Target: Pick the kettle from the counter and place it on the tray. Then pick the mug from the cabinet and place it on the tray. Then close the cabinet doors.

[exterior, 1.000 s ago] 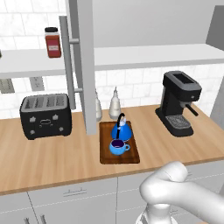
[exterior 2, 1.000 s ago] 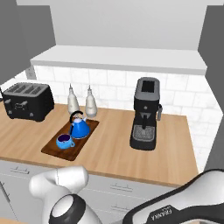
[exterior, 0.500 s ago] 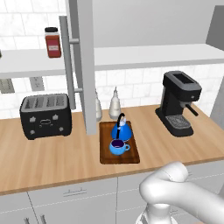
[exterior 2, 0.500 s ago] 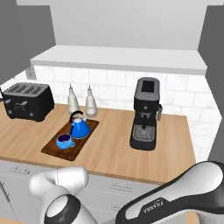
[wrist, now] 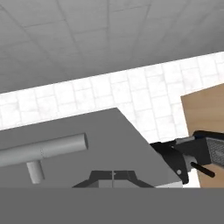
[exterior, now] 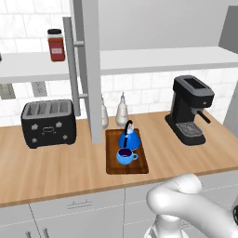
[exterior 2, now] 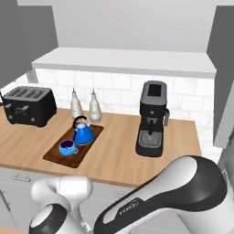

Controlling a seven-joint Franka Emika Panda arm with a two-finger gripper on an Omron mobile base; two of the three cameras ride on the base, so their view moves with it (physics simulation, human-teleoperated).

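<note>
kettle (exterior: 128, 138) + mug (exterior: 124, 155) sit unmoved on tray (exterior: 111, 166), mid-counter | gripper (wrist: 113, 175) pinched shut, empty, against right cabinet door (wrist: 78, 168) by its bar handle (wrist: 41, 151) | only arm moved; you have both doors left

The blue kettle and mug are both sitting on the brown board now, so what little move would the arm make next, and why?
Probably pushing a tall grey cabinet door shut. The cone-shaped blue kettle and squat blue mug already sit on the dark wooden tray, while that door stands open. The shut gripper rests against a grey panel beside its silver bar handle.
</note>
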